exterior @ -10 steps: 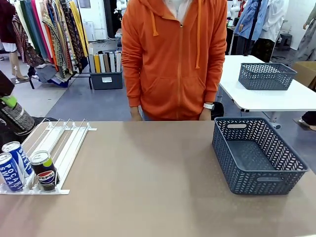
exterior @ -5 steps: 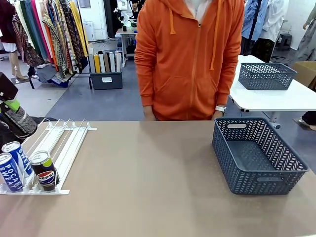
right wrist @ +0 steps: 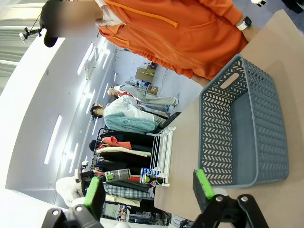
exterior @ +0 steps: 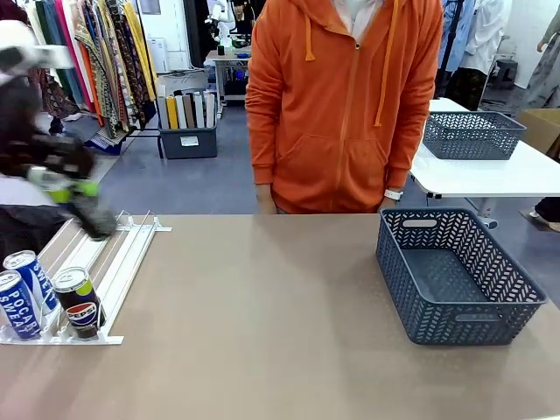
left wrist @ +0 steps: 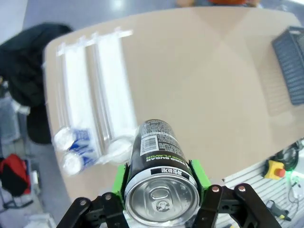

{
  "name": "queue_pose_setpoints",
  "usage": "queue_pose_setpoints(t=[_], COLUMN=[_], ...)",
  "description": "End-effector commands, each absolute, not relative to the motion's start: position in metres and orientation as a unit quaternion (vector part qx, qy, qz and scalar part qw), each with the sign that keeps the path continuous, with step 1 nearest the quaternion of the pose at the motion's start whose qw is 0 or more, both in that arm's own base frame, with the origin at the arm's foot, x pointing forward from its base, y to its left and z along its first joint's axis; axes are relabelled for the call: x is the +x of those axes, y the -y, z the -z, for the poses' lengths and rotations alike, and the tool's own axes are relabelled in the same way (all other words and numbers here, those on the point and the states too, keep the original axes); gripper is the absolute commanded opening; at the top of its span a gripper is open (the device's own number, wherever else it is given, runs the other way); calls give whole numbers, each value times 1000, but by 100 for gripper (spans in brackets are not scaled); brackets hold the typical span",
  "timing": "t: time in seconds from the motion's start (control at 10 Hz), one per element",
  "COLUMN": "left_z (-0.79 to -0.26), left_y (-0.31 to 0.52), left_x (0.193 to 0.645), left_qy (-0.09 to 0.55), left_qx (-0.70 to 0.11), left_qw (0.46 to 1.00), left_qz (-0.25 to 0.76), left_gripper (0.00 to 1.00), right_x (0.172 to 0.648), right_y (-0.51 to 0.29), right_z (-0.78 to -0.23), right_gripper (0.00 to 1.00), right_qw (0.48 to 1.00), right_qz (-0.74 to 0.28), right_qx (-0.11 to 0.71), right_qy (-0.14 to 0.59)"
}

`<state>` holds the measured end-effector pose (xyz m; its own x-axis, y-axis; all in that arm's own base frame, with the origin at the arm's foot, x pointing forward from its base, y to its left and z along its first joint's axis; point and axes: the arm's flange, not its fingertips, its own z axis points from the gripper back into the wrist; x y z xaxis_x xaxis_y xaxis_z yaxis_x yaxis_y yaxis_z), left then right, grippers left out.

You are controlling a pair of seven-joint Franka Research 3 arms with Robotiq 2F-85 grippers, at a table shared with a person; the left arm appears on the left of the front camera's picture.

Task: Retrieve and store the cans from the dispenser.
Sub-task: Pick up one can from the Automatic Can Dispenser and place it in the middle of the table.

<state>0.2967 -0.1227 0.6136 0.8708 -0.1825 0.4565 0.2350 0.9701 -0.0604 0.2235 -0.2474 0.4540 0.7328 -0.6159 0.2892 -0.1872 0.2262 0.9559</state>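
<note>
Left end effector [left wrist: 160,175] is pinching the black can [left wrist: 158,142] — green pads [left wrist: 118,176] are pressed against both sides of it, and the jaws are only as wide as the can. In the left wrist view the silver top faces the camera. The body with its green print points away, down toward the bench [left wrist: 199,71]. The can is up in the air, touching nothing but the pads, over the left part of the bench near the dispenser [left wrist: 95,90].

In the front view the left arm [exterior: 39,149] is just a blur at the upper left, raised above the dispenser [exterior: 114,254] side of the bench.

Three more cans sit at the dispenser's low front end. The two Pocari cans [exterior: 33,276] are close together, and the Pepsi can [exterior: 79,304] is just beside them on the right.

Right end effector [right wrist: 148,186] is spread wide with nothing between its fingers [right wrist: 202,183]. It hangs above the bench, looking across at the basket [right wrist: 247,128]. In the front view the basket [exterior: 411,289] sits on the right side of the bench, well apart from the dispenser.

A person [exterior: 346,105] in an orange hoodie stands at the far side of the bench.
</note>
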Motion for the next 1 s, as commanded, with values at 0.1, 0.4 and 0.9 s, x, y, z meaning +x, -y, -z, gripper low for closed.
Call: queue_pose_setpoints(t=[0.1, 0.4, 0.9], left_z=[-578, -496, -405], left_y=[287, 419, 455], left_x=[343, 379, 424], left_qy=[204, 169, 120], left_qx=[-53, -18, 8], left_qw=[952, 938, 938], left_qz=[222, 301, 324], left_gripper=[0, 0, 0], right_x=[224, 224, 224], right_y=[249, 249, 249], right_z=[-458, -458, -458], right_gripper=[100, 100, 100], right_qw=[706, 706, 706], right_qz=[145, 145, 145], right_qx=[605, 605, 605], right_qy=[339, 339, 339])
